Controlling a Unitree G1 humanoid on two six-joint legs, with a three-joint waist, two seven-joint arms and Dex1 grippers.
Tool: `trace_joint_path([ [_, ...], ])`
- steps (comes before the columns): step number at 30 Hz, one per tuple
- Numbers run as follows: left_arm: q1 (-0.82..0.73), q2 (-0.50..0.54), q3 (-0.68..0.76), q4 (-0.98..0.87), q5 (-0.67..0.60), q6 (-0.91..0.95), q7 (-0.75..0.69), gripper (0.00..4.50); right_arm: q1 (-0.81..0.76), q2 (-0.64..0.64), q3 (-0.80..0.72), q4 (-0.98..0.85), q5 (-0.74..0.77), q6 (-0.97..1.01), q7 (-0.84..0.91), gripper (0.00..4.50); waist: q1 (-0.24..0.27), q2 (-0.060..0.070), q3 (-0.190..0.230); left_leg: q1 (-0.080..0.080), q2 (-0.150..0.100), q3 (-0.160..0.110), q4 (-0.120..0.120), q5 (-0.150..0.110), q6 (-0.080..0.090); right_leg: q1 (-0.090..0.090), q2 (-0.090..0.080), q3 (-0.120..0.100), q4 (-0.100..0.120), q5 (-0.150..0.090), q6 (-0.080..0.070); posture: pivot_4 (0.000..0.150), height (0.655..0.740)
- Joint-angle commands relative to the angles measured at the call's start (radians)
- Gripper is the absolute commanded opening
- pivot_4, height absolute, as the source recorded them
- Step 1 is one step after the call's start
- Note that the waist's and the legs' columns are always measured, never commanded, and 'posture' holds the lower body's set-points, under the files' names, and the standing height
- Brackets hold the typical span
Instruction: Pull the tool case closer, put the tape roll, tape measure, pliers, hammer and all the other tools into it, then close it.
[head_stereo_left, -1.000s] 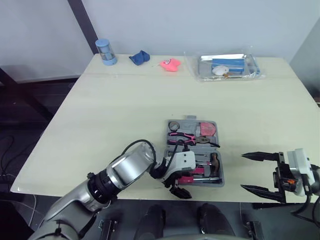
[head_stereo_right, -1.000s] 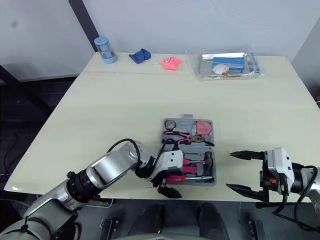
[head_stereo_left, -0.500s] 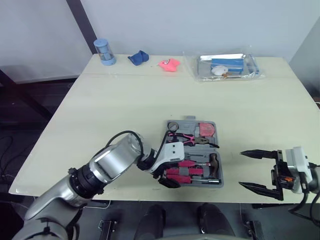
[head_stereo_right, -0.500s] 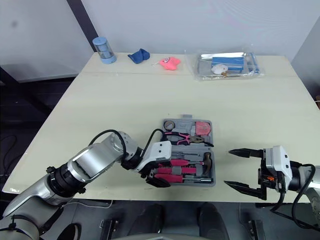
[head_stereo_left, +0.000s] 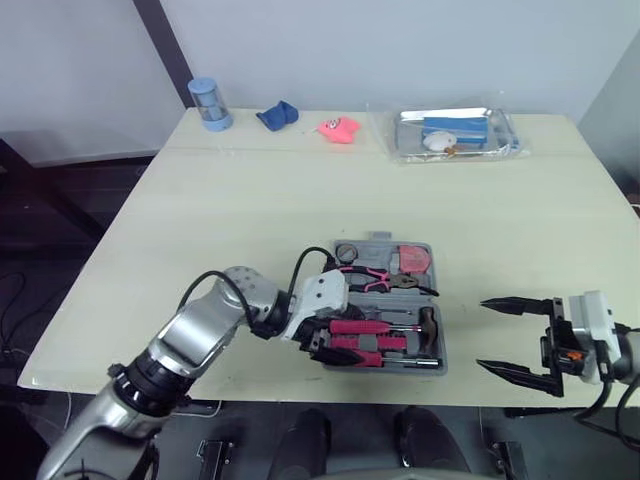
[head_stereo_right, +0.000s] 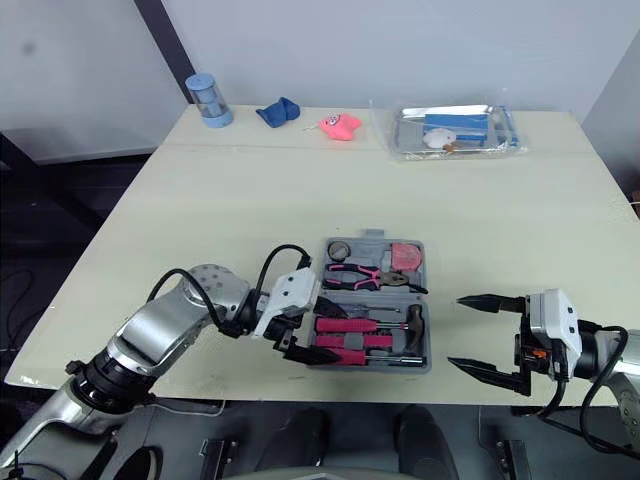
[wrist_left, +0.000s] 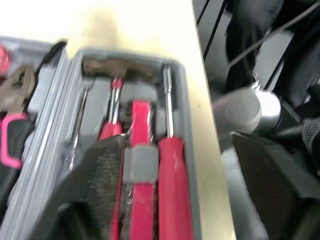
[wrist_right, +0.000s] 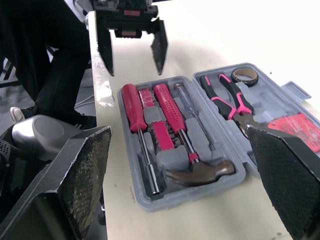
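The grey tool case (head_stereo_left: 432, 290) lies open near the table's front edge. In it are the tape roll (head_stereo_left: 347, 251), pink-handled pliers (head_stereo_left: 365, 278), red tape measure (head_stereo_left: 413, 259), hammer (wrist_right: 202, 172) and red screwdrivers (wrist_right: 170, 107). My left gripper (head_stereo_left: 335, 347) is open at the case's near left corner. One of its fingers (wrist_left: 107, 165) is over the red handles, and the other is nearer the table edge. My right gripper (head_stereo_left: 515, 335) is open and empty, right of the case at the table's front edge. The right wrist view also shows the left gripper (wrist_right: 132, 52).
Along the far edge of the cream table (head_stereo_left: 250, 220) stand a blue cup (head_stereo_left: 208, 103), a blue cloth (head_stereo_left: 277, 115), a pink toy (head_stereo_left: 340, 129) and a clear tray (head_stereo_left: 455, 133) holding small items. The case sits close to the front edge.
My left arm has swung left, and its gripper has moved from in front of the case to the case's near left corner. The right gripper has barely moved.
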Motion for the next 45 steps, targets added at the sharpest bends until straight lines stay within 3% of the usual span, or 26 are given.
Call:
trace_joint_path([
  [1,0.014,-0.036,0.038,0.069,0.008,-0.122,-0.003,1.43,-0.013,0.003,-0.004,-0.004,0.006,-0.021,0.001,4.5,0.0,0.0,0.0,0.0,0.0,0.0,0.0,0.0,0.0,0.0,0.0,0.0,0.0,0.0,0.0,0.15,0.74],
  [4,0.026,-0.062,0.024,0.141,0.037,-0.237,-0.032,0.06,-0.017,0.005,-0.001,0.001,0.002,-0.025,0.001,4.5,0.0,0.0,0.0,0.0,0.0,0.0,0.0,0.0,0.0,0.0,0.0,0.0,0.0,0.0,0.0,0.15,0.74],
  [11,0.04,-0.099,-0.03,0.233,0.11,-0.401,-0.094,0.06,-0.024,0.005,0.003,0.014,-0.003,-0.036,0.002,4.5,-0.001,0.0,0.0,0.0,0.0,0.0,0.0,0.0,0.0,0.0,0.0,0.0,0.0,0.0,0.0,0.15,0.74],
  [26,0.042,-0.2,-0.078,0.39,0.21,-0.526,-0.094,0.06,-0.013,-0.001,-0.011,0.018,-0.004,-0.042,-0.001,4.5,-0.002,0.0,0.0,0.0,0.0,0.0,0.0,0.0,0.0,0.0,0.0,0.0,0.0,0.0,0.0,0.15,0.74],
  [45,0.065,-0.216,-0.112,0.57,0.278,-0.636,-0.098,0.06,0.016,-0.009,-0.028,-0.001,-0.004,-0.038,-0.015,4.5,-0.003,0.004,-0.006,0.002,0.0,0.0,0.0,0.0,0.0,0.001,0.0,0.0,0.0,0.0,0.0,0.15,0.74],
])
